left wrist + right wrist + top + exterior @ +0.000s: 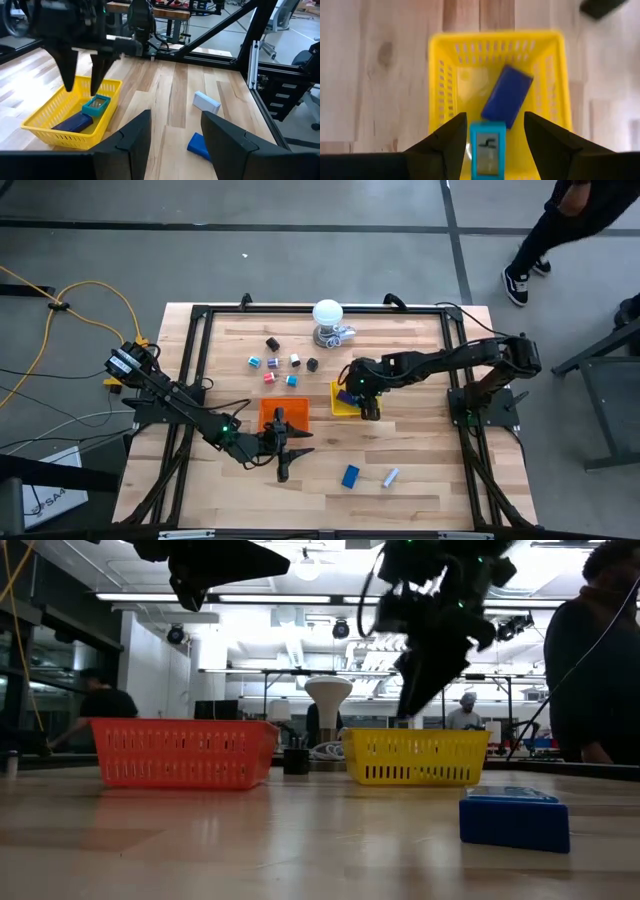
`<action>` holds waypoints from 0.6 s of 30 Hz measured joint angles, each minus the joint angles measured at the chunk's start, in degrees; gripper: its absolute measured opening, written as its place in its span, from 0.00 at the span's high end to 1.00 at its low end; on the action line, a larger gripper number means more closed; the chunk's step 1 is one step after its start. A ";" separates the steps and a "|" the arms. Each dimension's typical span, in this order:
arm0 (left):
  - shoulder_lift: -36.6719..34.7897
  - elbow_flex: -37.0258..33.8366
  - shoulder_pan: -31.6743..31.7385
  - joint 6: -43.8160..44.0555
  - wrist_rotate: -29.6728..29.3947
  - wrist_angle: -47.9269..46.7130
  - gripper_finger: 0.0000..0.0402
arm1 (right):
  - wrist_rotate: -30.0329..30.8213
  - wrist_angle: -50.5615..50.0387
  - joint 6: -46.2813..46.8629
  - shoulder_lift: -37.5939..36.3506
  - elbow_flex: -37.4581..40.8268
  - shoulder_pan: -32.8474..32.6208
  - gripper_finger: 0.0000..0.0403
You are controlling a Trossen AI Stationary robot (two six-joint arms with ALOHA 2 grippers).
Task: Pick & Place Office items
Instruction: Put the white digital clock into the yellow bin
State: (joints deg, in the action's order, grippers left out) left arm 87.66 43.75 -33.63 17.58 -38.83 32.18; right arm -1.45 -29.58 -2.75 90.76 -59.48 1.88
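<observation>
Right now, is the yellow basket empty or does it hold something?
Not empty: the yellow basket holds a dark blue block and a teal block.

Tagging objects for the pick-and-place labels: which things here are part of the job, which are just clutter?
Job:
- dark blue block and teal block in the yellow tray
- blue block and grey block on the table
- small bits mid-table
- orange tray

Lying about:
- white ball on its base
- yellow cable off the table

The right claw (490, 132) hangs over the tray (436, 105). Directly under it, in the tray, lie two blocks (507, 95), one touching the other. Two more blocks (350, 476) lie on the table (420, 430), near the left claw (283, 442).
</observation>
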 joint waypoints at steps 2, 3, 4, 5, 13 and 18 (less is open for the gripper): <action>0.00 0.00 0.00 -0.11 0.00 -0.02 0.59 | 0.00 -0.14 -0.62 0.00 -2.27 -0.31 0.54; 0.00 0.00 0.00 -0.11 0.00 0.00 0.59 | 0.00 -0.39 -0.70 0.00 -3.46 -0.50 0.54; 0.00 0.00 0.00 -0.11 0.00 0.00 0.59 | 0.01 -0.96 -0.72 0.00 -4.65 -0.81 0.54; 0.00 0.00 0.00 -0.11 0.00 0.00 0.59 | 0.02 -1.93 -0.72 0.00 -5.81 -1.16 0.54; 0.00 0.00 0.00 -0.09 0.00 0.00 0.59 | -0.02 -6.64 -2.05 -0.02 -8.57 -7.51 0.54; 0.00 0.00 0.00 -0.07 0.00 0.02 0.59 | 0.00 -12.05 -1.40 -0.01 -8.55 -13.45 0.54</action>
State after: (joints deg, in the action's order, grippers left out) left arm 87.66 43.75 -33.63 17.52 -38.83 32.21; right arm -1.45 -41.63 -4.15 90.76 -68.03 -11.57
